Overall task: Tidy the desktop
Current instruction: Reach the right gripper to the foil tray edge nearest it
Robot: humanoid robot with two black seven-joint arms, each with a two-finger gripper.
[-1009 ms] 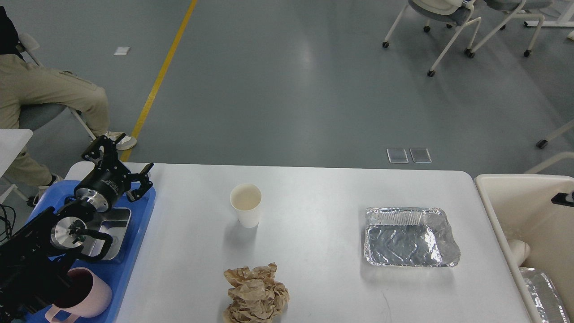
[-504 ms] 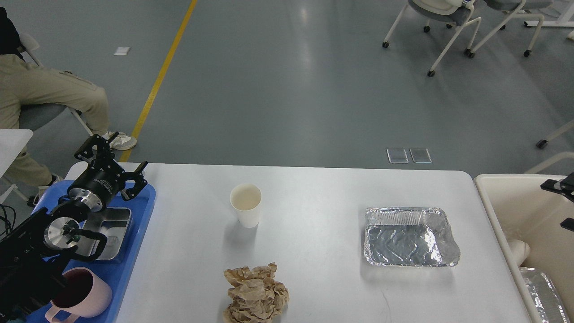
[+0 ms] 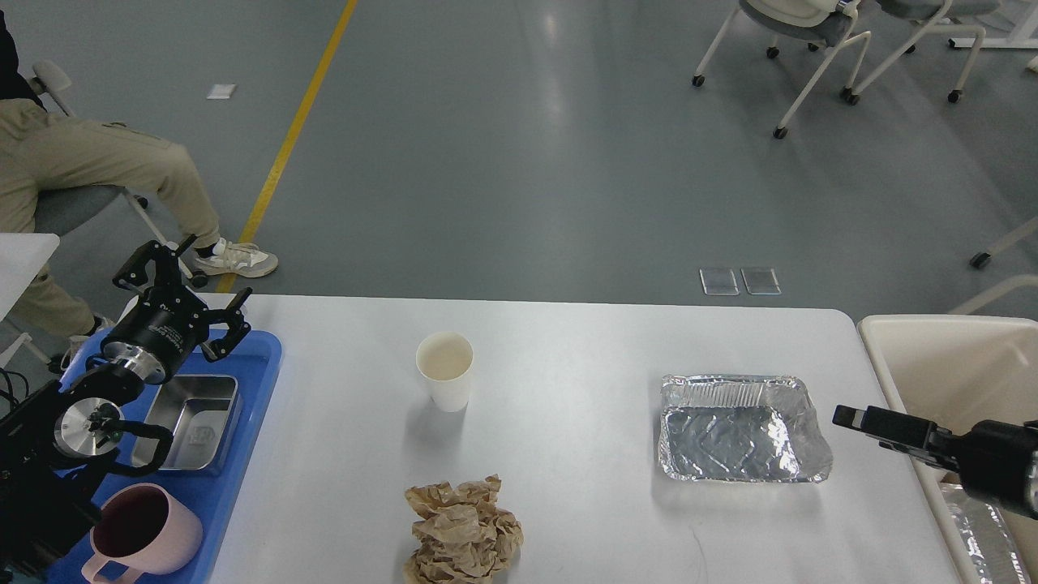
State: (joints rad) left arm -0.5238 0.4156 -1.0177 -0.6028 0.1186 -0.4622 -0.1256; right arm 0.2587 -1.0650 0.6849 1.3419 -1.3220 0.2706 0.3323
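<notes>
The white desktop (image 3: 584,341) carries a white paper cup (image 3: 443,369), a crumpled ball of brown paper (image 3: 462,531) near the front edge, and an empty foil tray (image 3: 742,428) toward the right. My left gripper (image 3: 182,285) hangs above the far left corner, over the top of the blue tray (image 3: 247,462), open and holding nothing. My right gripper (image 3: 849,417) reaches in from the right, its tip just right of the foil tray's edge. It looks like one dark bar, so its fingers cannot be told apart.
On the blue tray sit a steel box (image 3: 195,410) and a pink mug (image 3: 146,535). A cream bin (image 3: 949,357) stands off the table's right end with foil (image 3: 981,519) inside. A seated person (image 3: 97,162) is at far left.
My right arm has come in from the right over the bin to the foil tray's edge. My left gripper has drawn back to the left. The person's foot has shifted.
</notes>
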